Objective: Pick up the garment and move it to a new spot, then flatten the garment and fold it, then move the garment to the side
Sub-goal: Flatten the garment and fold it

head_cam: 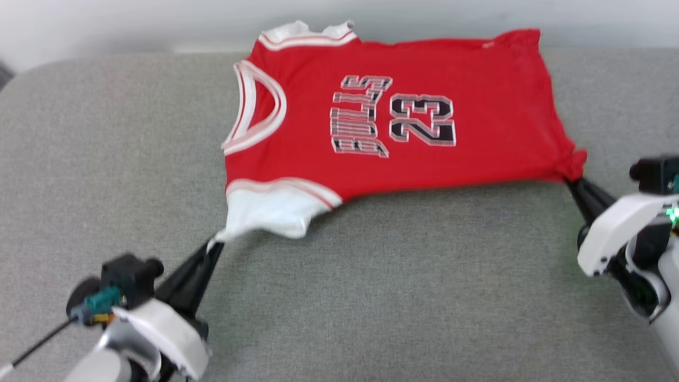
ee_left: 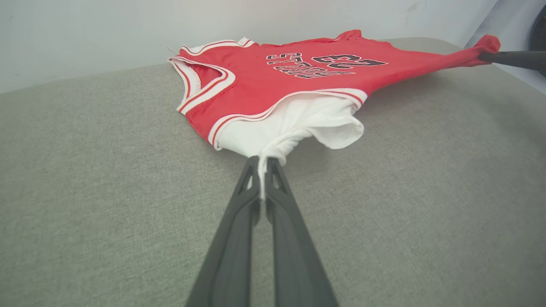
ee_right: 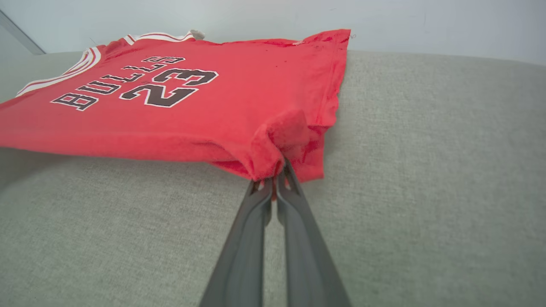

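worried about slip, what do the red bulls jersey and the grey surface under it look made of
The red jersey with white sleeves: soft matte knit, probably cotton or polyester; it bunches and drapes at the pinched corners. The grey surface: matte woven upholstery-like cloth, judging by its flecked weave.

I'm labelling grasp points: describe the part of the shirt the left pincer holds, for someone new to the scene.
On the grey fabric surface lies a red shirt with BULLS 23 on it. Its near white sleeve, on the robot's left, is pinched at the tip by the left pincer. The other white sleeve lies free by the far wall.
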### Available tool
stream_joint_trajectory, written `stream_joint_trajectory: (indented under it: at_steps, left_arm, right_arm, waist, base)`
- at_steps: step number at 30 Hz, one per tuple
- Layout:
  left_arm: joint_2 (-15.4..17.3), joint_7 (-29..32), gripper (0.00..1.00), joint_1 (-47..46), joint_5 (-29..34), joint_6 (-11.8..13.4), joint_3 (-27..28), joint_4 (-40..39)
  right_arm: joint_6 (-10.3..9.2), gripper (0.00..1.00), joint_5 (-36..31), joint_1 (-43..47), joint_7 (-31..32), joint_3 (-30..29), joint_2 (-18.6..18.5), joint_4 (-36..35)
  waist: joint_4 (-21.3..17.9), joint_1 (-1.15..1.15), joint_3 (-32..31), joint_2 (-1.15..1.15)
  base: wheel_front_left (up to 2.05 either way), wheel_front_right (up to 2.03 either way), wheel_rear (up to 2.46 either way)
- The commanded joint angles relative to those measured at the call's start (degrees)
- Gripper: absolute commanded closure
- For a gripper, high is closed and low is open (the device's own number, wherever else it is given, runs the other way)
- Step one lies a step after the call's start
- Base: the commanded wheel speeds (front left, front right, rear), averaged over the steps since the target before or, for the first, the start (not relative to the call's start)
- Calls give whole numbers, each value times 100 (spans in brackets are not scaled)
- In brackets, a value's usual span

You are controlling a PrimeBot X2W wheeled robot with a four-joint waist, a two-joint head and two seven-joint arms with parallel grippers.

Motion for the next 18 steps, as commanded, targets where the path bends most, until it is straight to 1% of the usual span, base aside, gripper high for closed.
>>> stream_joint_trajectory:
  at_steps: [1, 4, 7, 10, 13, 18]
  left_arm:
    - [29, 18, 100, 178, -53, 48, -3, -58]
    - [-45, 6, 100, 812, -314, 183, 1, -245]
    - [-19, -54, 100, 1377, -436, 330, -5, -475]
    - [-18, -123, 100, 1840, -521, 441, -11, -693]
    - [-2, -156, 100, 2218, -630, 483, -40, -862]
    - [62, -167, 100, 2755, -745, 626, -38, -1112]
  right_arm:
    - [-8, 100, 70, 199, 36, -26, -64, -44]
    - [-8, 100, 72, 652, 88, -40, -87, -142]
    - [-8, 100, 194, 1088, 182, -132, -18, -281]
    - [-8, 100, 291, 1544, 297, -308, 7, -451]
    - [-8, 100, 388, 2010, 432, -458, 64, -697]
    - [-8, 100, 382, 2728, 609, -814, 127, -1190]
  waist:
    - [-63, 2, -214, 0]
    - [-137, 2, -525, 0]
    - [-234, 2, -734, 0]
    - [-279, 2, -826, 0]
    - [-309, 2, -906, 0]
    - [-381, 2, -1000, 0]
  base:
    - [0, 0, 0]
    - [0, 0, 0]
    - [0, 0, 0]
    - [0, 0, 0]
    - [0, 0, 0]
    - [0, 0, 0]
